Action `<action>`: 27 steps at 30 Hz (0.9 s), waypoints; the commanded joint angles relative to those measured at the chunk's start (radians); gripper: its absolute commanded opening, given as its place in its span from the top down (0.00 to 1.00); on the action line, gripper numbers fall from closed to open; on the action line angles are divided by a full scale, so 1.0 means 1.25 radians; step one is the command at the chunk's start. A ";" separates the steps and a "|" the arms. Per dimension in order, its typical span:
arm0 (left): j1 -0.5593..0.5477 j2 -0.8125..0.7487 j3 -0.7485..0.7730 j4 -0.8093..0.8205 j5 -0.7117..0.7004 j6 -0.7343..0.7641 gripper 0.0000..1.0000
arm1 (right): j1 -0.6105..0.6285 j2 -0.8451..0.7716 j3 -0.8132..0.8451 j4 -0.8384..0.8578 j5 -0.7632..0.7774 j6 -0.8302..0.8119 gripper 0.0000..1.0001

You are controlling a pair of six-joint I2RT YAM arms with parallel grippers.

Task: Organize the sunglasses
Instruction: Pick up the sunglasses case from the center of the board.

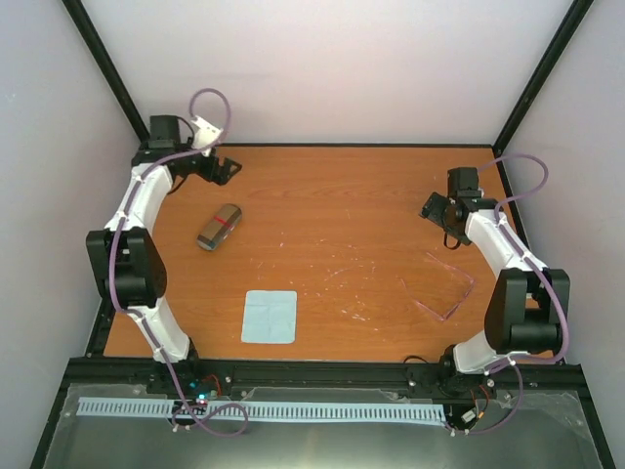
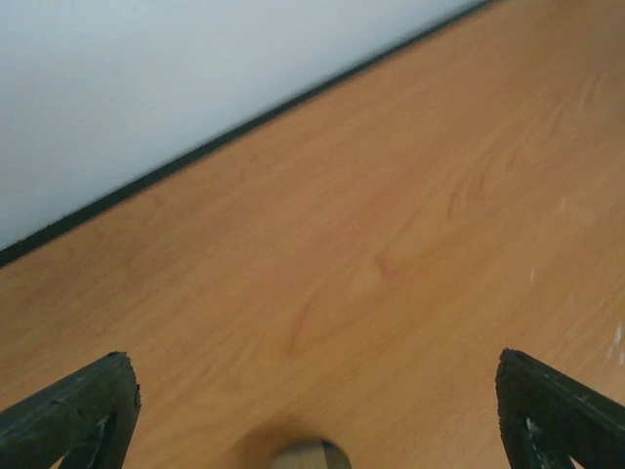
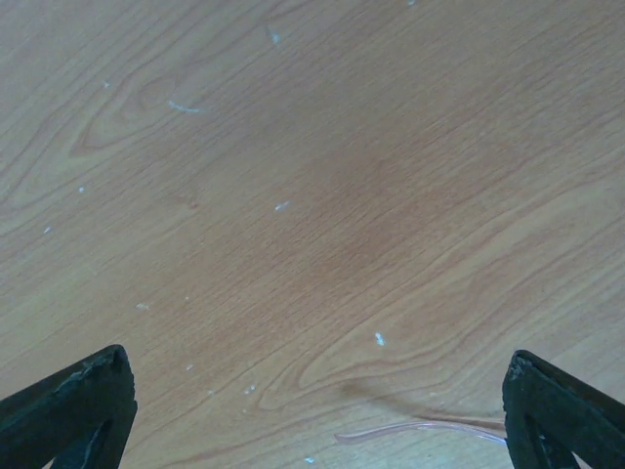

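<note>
The sunglasses (image 1: 441,288) are a faint pinkish translucent outline lying on the table's right side, just in front of the right arm. One thin pink arm of the sunglasses (image 3: 420,430) shows at the bottom of the right wrist view. My right gripper (image 1: 437,207) hangs open behind them, and in its own view the right gripper (image 3: 317,410) has only bare wood between its fingers. My left gripper (image 1: 227,172) is open at the far left corner; the left gripper (image 2: 317,410) holds nothing. The grey-tan case (image 1: 219,227) with a red band lies in front of it.
A pale blue square cloth (image 1: 270,317) lies flat near the front edge, left of centre. The case's end (image 2: 308,456) peeks in at the bottom of the left wrist view. A black frame rail (image 2: 244,127) and pale wall bound the table's far edge.
</note>
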 commanded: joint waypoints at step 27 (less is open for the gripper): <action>-0.084 0.003 -0.258 -0.150 -0.480 0.173 0.05 | 0.085 0.142 0.127 0.049 -0.287 -0.062 0.03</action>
